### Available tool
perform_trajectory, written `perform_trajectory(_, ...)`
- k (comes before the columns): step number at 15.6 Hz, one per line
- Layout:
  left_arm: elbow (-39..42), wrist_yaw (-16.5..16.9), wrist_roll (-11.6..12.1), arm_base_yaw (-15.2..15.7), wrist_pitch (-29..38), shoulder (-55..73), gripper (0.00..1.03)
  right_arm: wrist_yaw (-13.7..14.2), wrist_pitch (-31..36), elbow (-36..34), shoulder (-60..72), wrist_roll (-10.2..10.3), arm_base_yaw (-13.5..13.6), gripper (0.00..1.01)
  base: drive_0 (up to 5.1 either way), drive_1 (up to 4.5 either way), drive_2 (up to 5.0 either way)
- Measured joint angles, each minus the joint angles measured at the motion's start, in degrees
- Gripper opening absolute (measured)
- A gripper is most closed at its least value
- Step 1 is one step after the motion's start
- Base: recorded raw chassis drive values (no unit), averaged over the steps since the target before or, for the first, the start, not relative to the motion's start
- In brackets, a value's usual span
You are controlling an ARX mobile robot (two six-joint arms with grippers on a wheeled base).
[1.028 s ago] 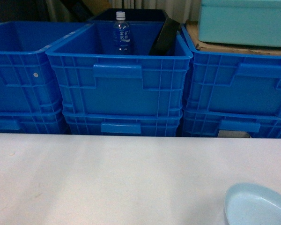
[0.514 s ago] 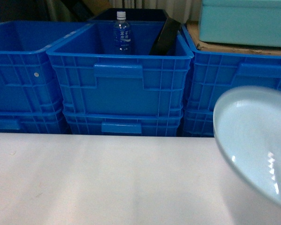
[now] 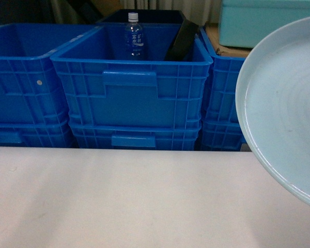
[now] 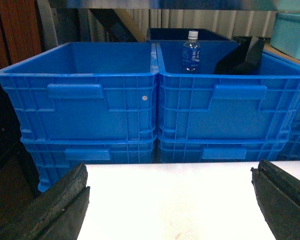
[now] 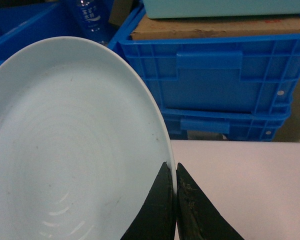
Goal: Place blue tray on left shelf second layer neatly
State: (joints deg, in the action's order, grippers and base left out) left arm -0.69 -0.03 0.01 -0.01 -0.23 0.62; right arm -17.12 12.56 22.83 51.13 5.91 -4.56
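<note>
The blue tray (image 3: 287, 113), a round pale sky-blue dish with faint rings inside, hangs tilted in the air at the right of the head view, above the white table (image 3: 119, 196). The right wrist view shows the blue tray (image 5: 70, 145) filling its left side, with my right gripper (image 5: 175, 172) shut on its rim, one finger on each side. My left gripper (image 4: 170, 200) is open low over the table, its dark fingers (image 4: 60, 205) wide apart with nothing between them. The left shelf is out of view.
Blue ribbed crates (image 3: 132, 88) stand stacked in a row behind the table. The middle top crate holds a water bottle (image 3: 135, 36) and a black slab (image 3: 182, 40). On the right crate stack lie cardboard and a teal box (image 3: 258, 20).
The blue tray has risen from the table's lower right corner and tipped up, and now stands high at the right of the head view. Nothing else has moved.
</note>
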Motion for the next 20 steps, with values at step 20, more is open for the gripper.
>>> perform_trajectory(20,0.00,-0.07,0.02,0.00,-0.07,0.00,0.98,-0.20,0.15,-0.13,0.13,-0.42,0.00,0.02,2.2,-1.11,-1.1)
